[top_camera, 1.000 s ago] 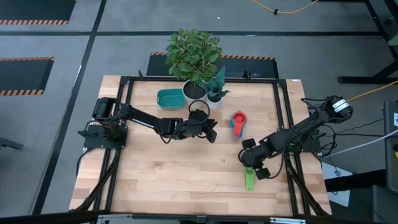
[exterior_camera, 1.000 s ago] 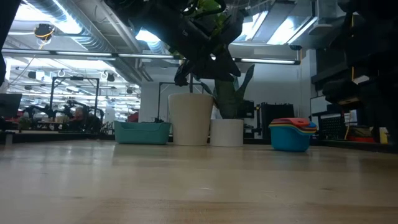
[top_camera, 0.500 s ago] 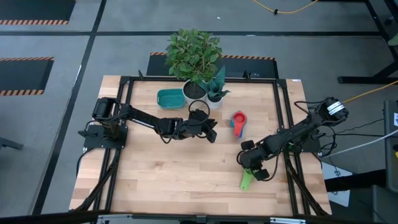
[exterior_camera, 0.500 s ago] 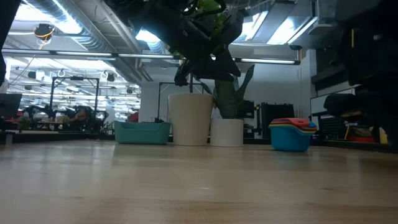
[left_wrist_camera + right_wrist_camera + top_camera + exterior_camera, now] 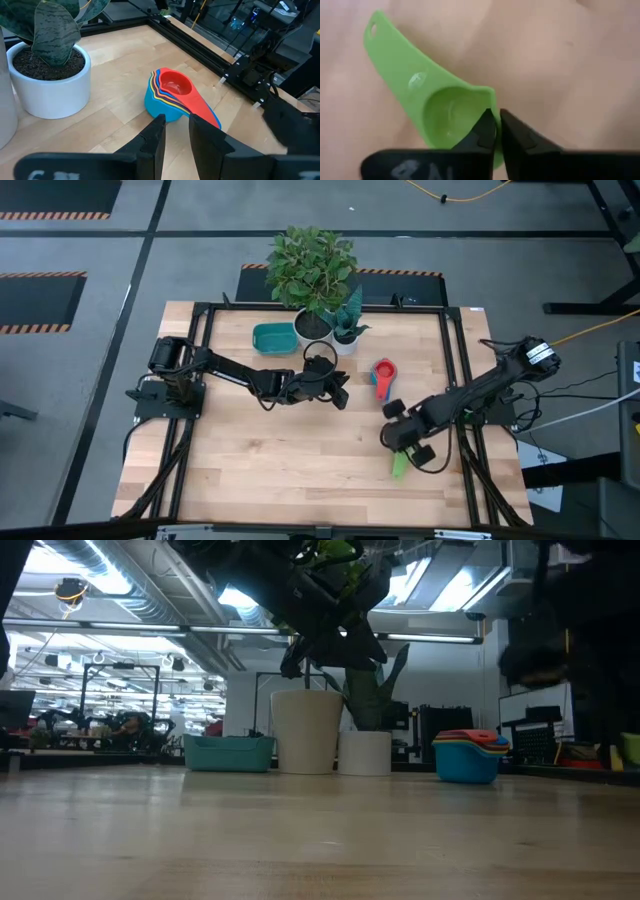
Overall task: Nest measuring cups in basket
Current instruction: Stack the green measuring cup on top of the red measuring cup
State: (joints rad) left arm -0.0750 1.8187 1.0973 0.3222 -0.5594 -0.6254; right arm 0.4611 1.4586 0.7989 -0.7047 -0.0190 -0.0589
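The green measuring cup (image 5: 420,85) is held by my right gripper (image 5: 496,117), near the table's right edge in the high view (image 5: 400,465). The other cups sit nested in a stack (image 5: 383,375), red one on top, open side up on the wood (image 5: 172,95). The teal basket (image 5: 273,337) rests flat near the far edge, left of the plant pots. My left gripper (image 5: 342,393) hovers mid-table, slightly open and touching nothing; its fingers point toward the stack (image 5: 467,755). My right gripper pinches the green cup's bowl wall at the rim (image 5: 487,97), one finger inside the bowl and one outside, coming from above. The handle (image 5: 382,37) sticks out away from the fingers. The low view shows a green edge (image 5: 630,748) above table level, so the cup looks lifted.
Two white plant pots (image 5: 325,330) stand at the far edge between basket and cup stack; the small pot (image 5: 47,82) is close to the left gripper. A black frame rail (image 5: 455,370) runs along the table's right side. Bare wood (image 5: 280,460) lies toward the near edge.
My right gripper has risen and shifted slightly toward the far-left, closing on the green cup. The cup's handle has swung a little and shows shorter in the high view. The left arm has kept still.
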